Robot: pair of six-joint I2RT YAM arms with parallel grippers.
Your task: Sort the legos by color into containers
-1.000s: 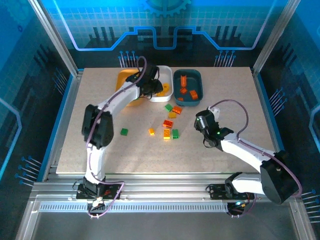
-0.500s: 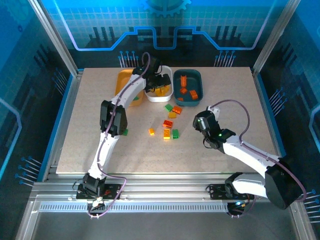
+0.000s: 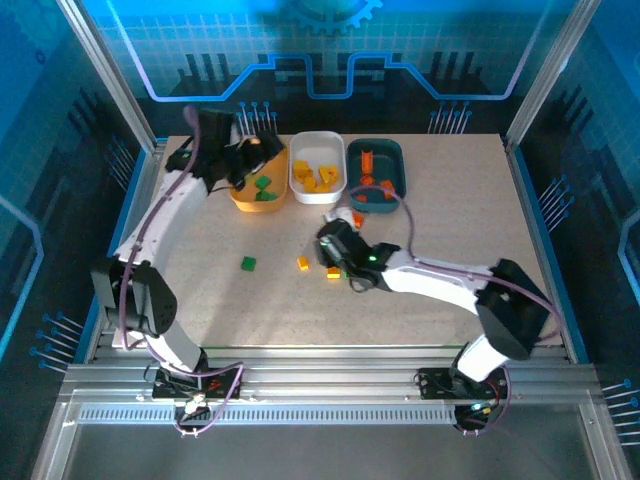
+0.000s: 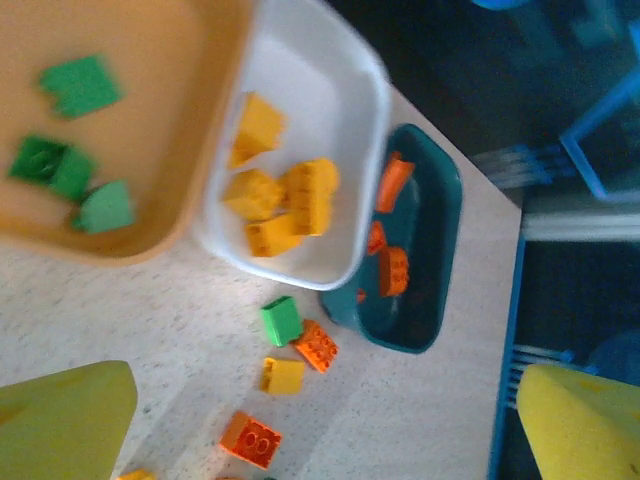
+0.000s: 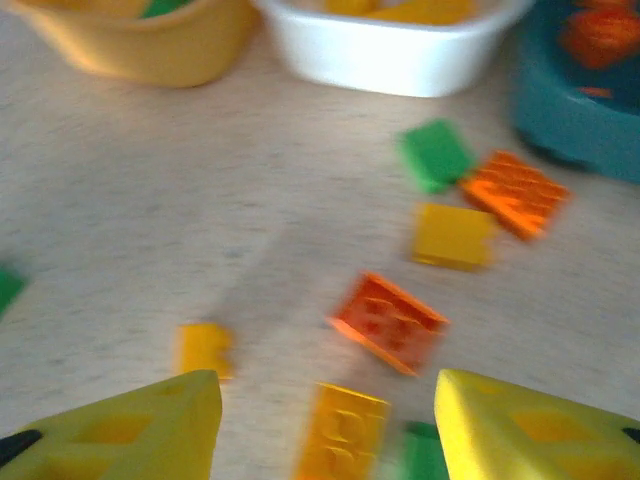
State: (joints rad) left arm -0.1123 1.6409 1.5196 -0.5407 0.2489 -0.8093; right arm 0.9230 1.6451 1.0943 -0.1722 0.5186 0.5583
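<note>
Arms had swapped roles within the last second. The left pincer (image 3: 240, 160), which had hung over the white tray (image 3: 315, 148), had swung to the upper left of the top view and sat above the orange tray (image 3: 255, 205). In its wrist view its fingers stood wide apart with nothing between them, so I judged its last drop to be finished.

The sorting scheme was plain. Green bricks (image 4: 60, 165) lay in the orange tray, yellow bricks (image 4: 280, 205) in the white one, and orange bricks (image 4: 390, 270) in the teal tray (image 4: 448, 200).

The right pincer (image 3: 335, 252) had meanwhile come in from the right side of the desk (image 3: 450, 220) to the centre, over the loose bricks (image 3: 340, 245). Its fingers were only part open and held nothing. In its wrist view an orange brick (image 5: 390, 322) lay just ahead of the gap, with a yellow one at the lower edge between the fingers.

The next pick looked likely to come from this cluster. The bricks lay close together, so closing on one risked nudging its neighbours. A lone green brick (image 3: 248, 263) lay apart at centre left, unsorted.
</note>
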